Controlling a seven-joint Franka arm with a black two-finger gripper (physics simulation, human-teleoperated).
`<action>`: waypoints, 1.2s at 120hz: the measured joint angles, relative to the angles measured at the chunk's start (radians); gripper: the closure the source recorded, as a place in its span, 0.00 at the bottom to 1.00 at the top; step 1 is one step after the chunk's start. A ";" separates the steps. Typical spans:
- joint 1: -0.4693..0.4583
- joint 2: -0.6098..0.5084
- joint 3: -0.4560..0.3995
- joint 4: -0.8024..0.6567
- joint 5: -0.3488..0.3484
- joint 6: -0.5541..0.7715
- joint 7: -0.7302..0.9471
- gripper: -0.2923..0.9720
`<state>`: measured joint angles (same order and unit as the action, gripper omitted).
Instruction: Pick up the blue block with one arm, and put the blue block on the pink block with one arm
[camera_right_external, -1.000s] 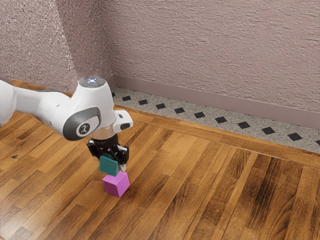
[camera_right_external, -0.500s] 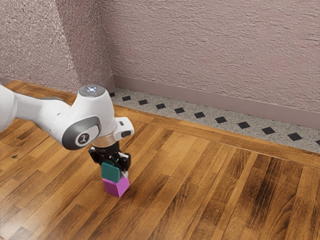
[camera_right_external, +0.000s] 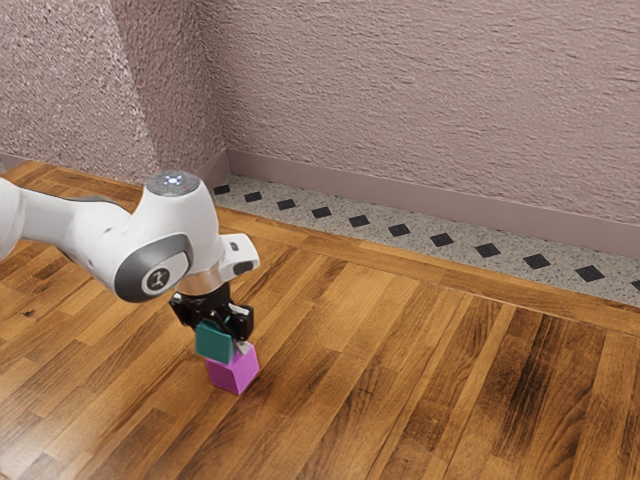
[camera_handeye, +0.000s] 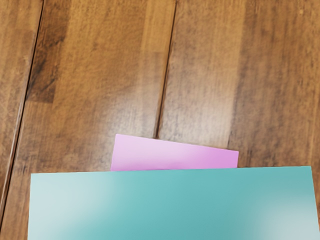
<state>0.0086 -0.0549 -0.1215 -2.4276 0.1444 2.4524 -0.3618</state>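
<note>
Sitting between the two black fingers of the gripper (camera_right_external: 217, 338), the blue block (camera_right_external: 211, 343) is pressed from two sides, so the gripper is clenched on it, with the fingers as far apart as the block is wide. In the exterior view the block looks a little tilted. It stands over the pink block (camera_right_external: 234, 371), shifted slightly toward 10 o'clock from it. Whether the two blocks touch, I cannot tell from this side. The wrist view adds a look from above: the blue block (camera_handeye: 170, 205) covers most of the pink block (camera_handeye: 175, 154), and a narrow pink strip shows beyond its far edge. The exterior view adds the white arm (camera_right_external: 90, 235), which comes in from 9 o'clock over the wooden surface (camera_right_external: 420, 380), with the rough wall (camera_right_external: 420, 90) at 12 o'clock.
</note>
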 joint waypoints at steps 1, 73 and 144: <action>0.000 0.000 0.000 0.000 0.000 0.001 0.000 0.58; -0.042 -0.221 0.026 0.543 -0.074 -0.354 -0.099 0.26; -0.034 -0.151 0.234 0.636 -0.126 -0.997 -0.765 0.23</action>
<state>-0.0259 -0.2061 0.1128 -1.7918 0.0189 1.4549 -1.1272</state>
